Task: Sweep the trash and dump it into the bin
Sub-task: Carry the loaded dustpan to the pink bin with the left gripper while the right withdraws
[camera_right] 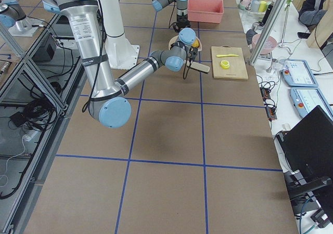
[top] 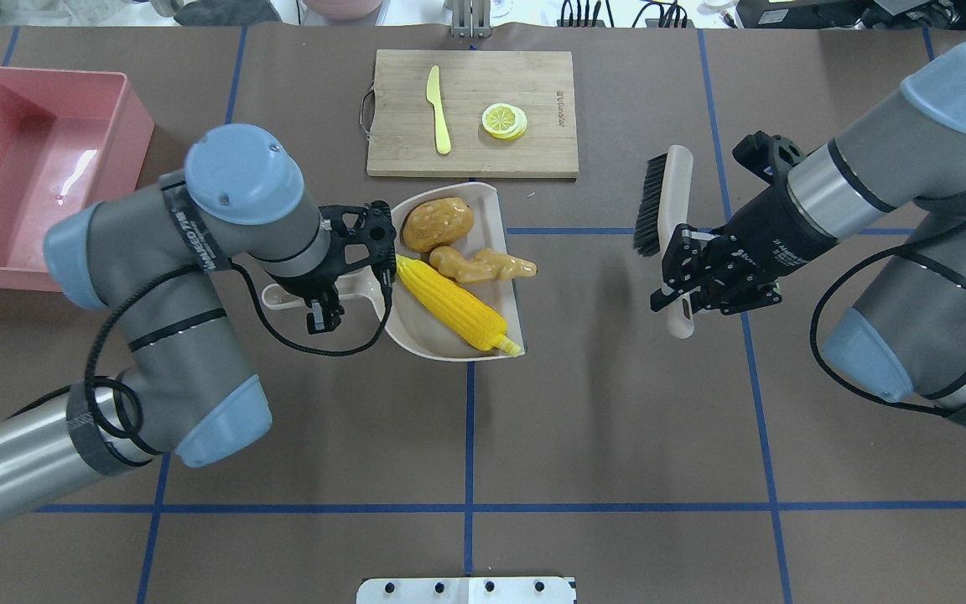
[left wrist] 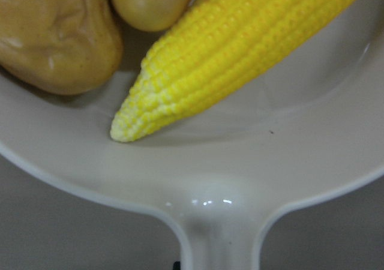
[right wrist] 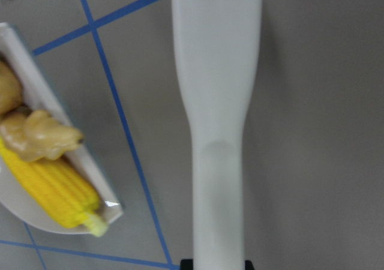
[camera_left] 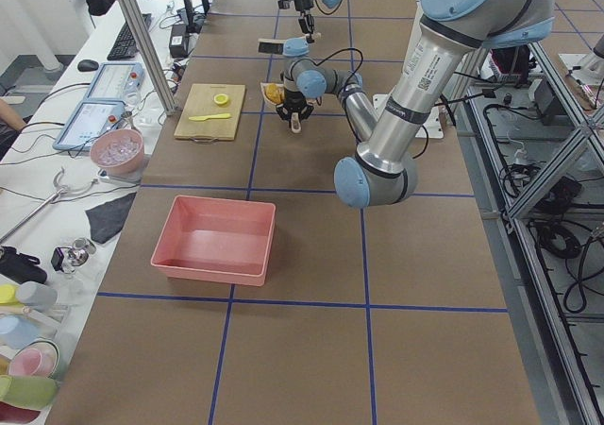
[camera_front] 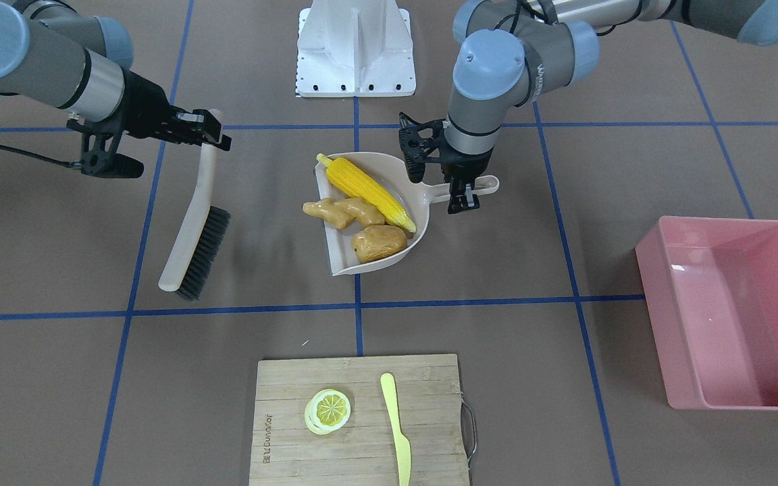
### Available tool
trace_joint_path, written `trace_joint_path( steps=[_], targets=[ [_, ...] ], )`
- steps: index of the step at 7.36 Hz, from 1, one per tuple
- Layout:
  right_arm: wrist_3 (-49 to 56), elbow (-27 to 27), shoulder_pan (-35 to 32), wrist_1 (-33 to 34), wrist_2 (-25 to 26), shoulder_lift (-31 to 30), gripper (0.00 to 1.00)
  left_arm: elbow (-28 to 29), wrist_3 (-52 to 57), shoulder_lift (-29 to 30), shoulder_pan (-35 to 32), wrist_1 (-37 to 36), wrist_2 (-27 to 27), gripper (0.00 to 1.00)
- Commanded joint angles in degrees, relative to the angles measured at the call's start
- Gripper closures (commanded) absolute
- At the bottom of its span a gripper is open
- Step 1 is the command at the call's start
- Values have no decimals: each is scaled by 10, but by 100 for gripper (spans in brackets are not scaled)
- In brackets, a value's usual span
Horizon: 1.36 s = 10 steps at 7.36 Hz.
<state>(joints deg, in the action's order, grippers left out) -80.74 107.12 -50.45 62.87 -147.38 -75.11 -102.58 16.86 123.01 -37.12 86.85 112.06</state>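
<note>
**Trash loaded in the dustpan**

The corn cob [top: 449, 304] lies diagonally in the dustpan [top: 495, 201], its pointed tip toward the handle, with the ginger root [top: 483, 267] and potato [top: 437, 223] beside it (the bin [top: 135, 134] stands well apart on the worktop [top: 600, 419]). The left tool [top: 324, 294] is clamped on the dustpan's handle. The right tool [top: 688, 289] grips the brush [top: 659, 197].

Cutting board [camera_front: 362, 381]: one burnt-in line of capitals [camera_front: 267, 439] along a short edge, apparently a brand; the letters cannot be made out with certainty. Left arm [top: 223, 210]: grey strap [top: 191, 239] beside the blue joint cap carries white lettering, unreadable. Right arm [top: 869, 159]: white print on the black wrist coupling [top: 772, 245], too small to read. Left arm's silver tube [camera_left: 427, 66] and right arm's silver tube [camera_right: 83, 31] show dark print, likewise unreadable
</note>
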Motion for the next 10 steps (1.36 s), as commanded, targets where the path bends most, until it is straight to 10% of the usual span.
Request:
trace_joint_path(
  steps=[1, 7, 10],
  targets=[
    [144, -2, -53, 28, -4, -39, 100, -49, -8, -41, -75, -19, 46, 100],
    [412, 0, -111, 84, -11, -181, 100, -72, -100, -182, -335, -26, 166, 100],
    [527, 5, -121, 180, 29, -195, 100, -57, 58, -259, -442, -26, 214, 100]
  ],
)
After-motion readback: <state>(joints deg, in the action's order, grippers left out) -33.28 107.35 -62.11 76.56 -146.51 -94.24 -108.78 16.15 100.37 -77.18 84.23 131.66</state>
